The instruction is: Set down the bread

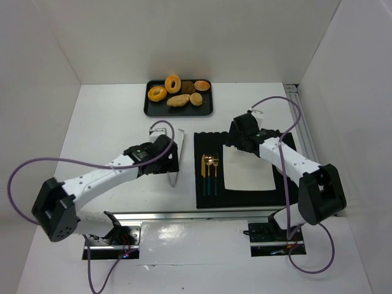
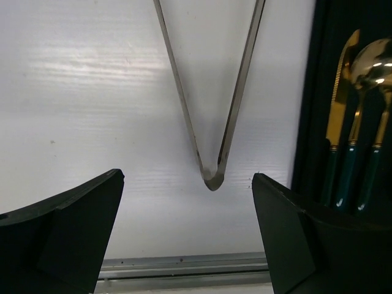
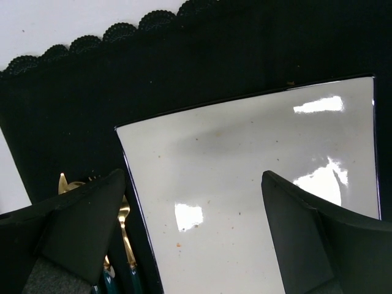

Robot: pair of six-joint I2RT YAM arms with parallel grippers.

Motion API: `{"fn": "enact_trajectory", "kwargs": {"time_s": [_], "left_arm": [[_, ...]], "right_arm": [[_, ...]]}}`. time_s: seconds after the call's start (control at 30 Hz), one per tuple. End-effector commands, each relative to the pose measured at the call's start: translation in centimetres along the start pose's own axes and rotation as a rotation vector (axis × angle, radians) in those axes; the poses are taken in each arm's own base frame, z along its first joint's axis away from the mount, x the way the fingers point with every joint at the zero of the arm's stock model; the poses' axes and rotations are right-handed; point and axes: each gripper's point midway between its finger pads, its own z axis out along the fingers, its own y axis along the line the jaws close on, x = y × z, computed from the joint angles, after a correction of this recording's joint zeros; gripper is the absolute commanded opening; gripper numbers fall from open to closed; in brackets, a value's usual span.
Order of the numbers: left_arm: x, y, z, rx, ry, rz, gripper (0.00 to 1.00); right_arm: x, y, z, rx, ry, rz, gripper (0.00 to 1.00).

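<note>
The bread [image 1: 178, 100] lies on a tray [image 1: 205, 110] beyond the placemat [image 1: 211, 142] — tongs [image 2: 211, 122] left of it, under the wide-open, empty left pincer [image 2: 187, 177]. The right pincer [image 3: 193, 177], likewise spread and empty, hangs over its plate [image 3: 245, 184] — cutlery [image 1: 210, 173] beside.

I'm working in a lab test cell: white enclosure walls [image 1: 49, 67] box in my bare white table [image 1: 110, 122].

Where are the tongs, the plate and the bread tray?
tongs [image 2: 211, 179], left wrist view, on the joined hinge end.
plate [image 3: 245, 177], right wrist view, on its bare glazed middle.
bread tray [image 1: 207, 110], top view, on its bare lower-right corner.
</note>
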Motion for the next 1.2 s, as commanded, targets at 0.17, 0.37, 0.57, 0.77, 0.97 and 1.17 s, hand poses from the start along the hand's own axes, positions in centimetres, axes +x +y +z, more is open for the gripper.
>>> {"fn": "enact_trajectory", "kwargs": {"time_s": [0.17,0.37,0.57,0.77,0.97,1.17], "left_arm": [[5.1,-1.5,3.8,-0.1,0.117,-0.01,0.99],[5.5,-2.4,7.9,-0.1,0.134,-0.05,0.99],[3.7,-2.5,11.6,-0.096,0.143,-0.056,0.98],[1.5,-2.6,13.3,-0.083,0.119,-0.071,0.95],[1.3,-2.8,14.0,-0.092,0.114,-0.06,0.79],[-3.3,-2.1,9.7,-0.117,-0.008,-0.03,0.46]], "right_arm": [[-1.9,0.3,-2.7,-0.057,-0.118,0.037,0.99],[-1.9,0.2,-3.4,-0.072,-0.122,0.041,0.99],[-1.6,-0.1,-3.6,-0.072,-0.123,0.041,0.99],[-0.8,-0.5,-3.2,-0.062,-0.108,0.043,0.99],[-0.4,-0.5,-3.1,-0.065,-0.096,0.039,0.99],[-0.6,-0.2,-3.6,-0.076,-0.101,0.036,0.99]]}}
